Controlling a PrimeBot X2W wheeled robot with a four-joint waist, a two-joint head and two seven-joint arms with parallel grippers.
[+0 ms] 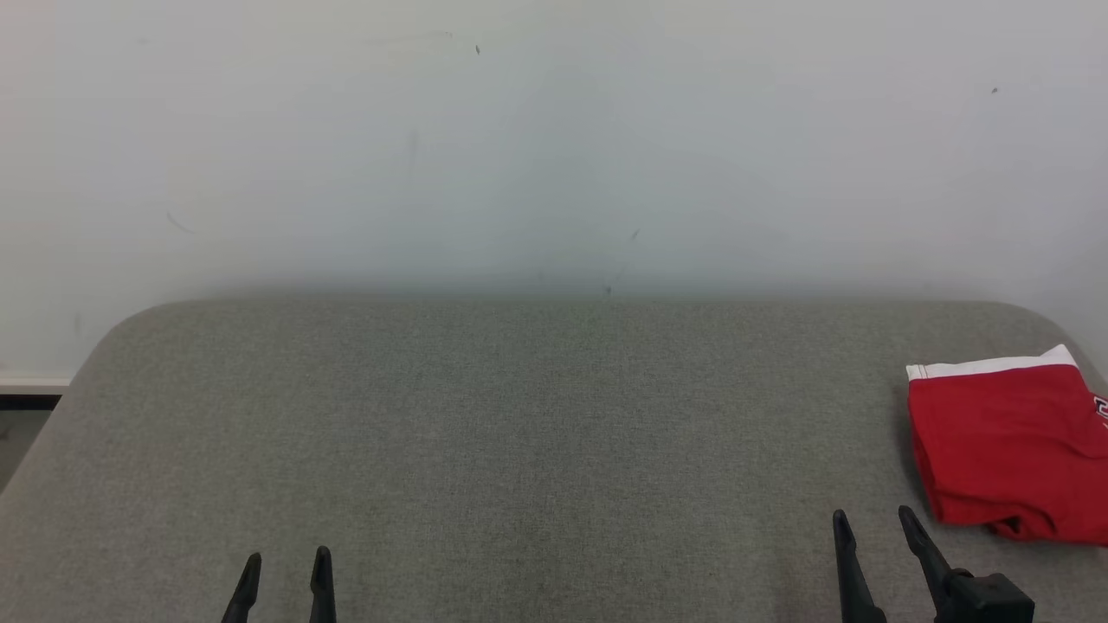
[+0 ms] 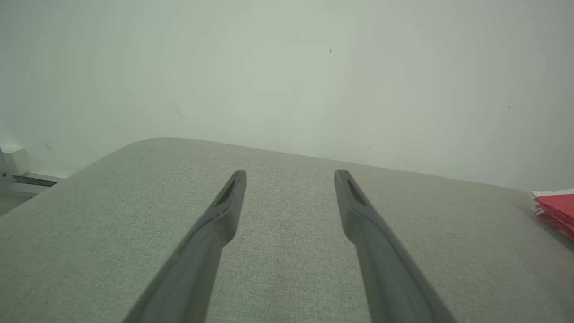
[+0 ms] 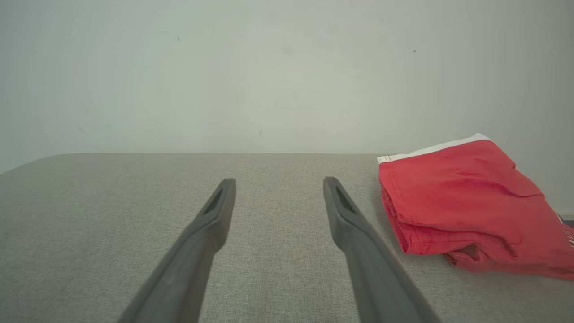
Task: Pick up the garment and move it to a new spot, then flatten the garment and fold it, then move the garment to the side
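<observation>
**Garment folded and set aside**

The left end effector (image 1: pixel 287 558) and right end effector (image 1: pixel 872 515) both stand open and empty. The garment (image 1: pixel 1004 441) lies folded at the bench's (image 1: pixel 519 415) right edge. The last step looks done, so the next move only calls for staying clear.

A grey fabric-covered surface (image 1: pixel 519 433) with rounded far corners stands against a plain pale wall (image 1: pixel 554 156) bearing a few small dark specks (image 1: pixel 477 49), while at the left a white skirting strip (image 1: pixel 35 381) runs above a dark band (image 1: pixel 30 401).
</observation>
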